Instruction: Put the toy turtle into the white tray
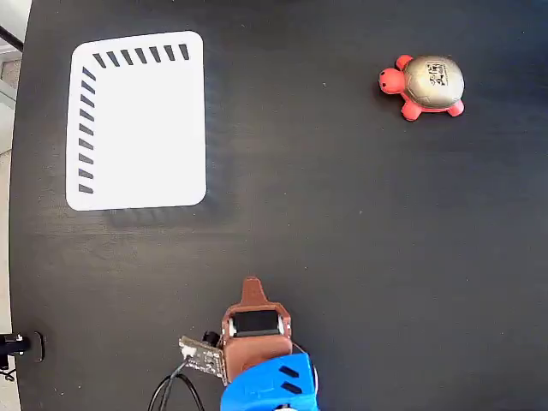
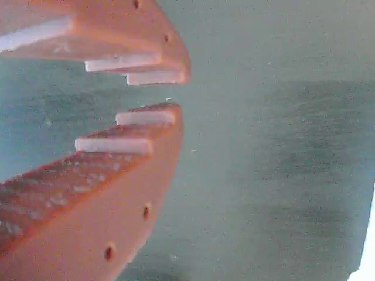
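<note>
The toy turtle [image 1: 425, 86], with a red-orange head and feet and a grey-gold shell, sits on the black table at the upper right of the fixed view, its head pointing left. The white tray [image 1: 137, 122] lies flat at the upper left, with dark slanted slots along its top and left edges and nothing on it. My gripper [image 1: 251, 287] is low at the bottom centre, far from both. In the wrist view its orange jaws [image 2: 176, 93] stand with the tips almost together and hold nothing. The turtle does not show there.
The blue wrist part of the arm and a small circuit board with cables [image 1: 201, 355] sit at the bottom edge. A black clamp [image 1: 17, 345] is at the table's left rim. A white sliver [image 2: 369, 246] shows at the wrist view's right edge.
</note>
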Motion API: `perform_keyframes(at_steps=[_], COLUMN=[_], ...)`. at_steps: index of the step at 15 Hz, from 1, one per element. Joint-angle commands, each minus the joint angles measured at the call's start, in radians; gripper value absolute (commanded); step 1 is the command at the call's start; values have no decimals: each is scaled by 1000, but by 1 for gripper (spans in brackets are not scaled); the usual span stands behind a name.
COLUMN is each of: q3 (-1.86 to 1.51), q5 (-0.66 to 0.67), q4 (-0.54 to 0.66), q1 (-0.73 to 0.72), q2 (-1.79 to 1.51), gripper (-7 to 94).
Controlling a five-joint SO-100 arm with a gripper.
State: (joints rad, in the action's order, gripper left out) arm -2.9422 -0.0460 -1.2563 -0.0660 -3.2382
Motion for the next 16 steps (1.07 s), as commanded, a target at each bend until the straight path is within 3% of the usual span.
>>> perform_keyframes(at_steps=[1, 4, 12, 16], q3=[25, 195, 1026, 1437], q5=[-20, -18, 259, 356], q4=[32, 250, 183, 91], q1=[0, 78, 437, 514], q2=[51, 445, 1295, 1621], gripper=[0, 0, 0, 0])
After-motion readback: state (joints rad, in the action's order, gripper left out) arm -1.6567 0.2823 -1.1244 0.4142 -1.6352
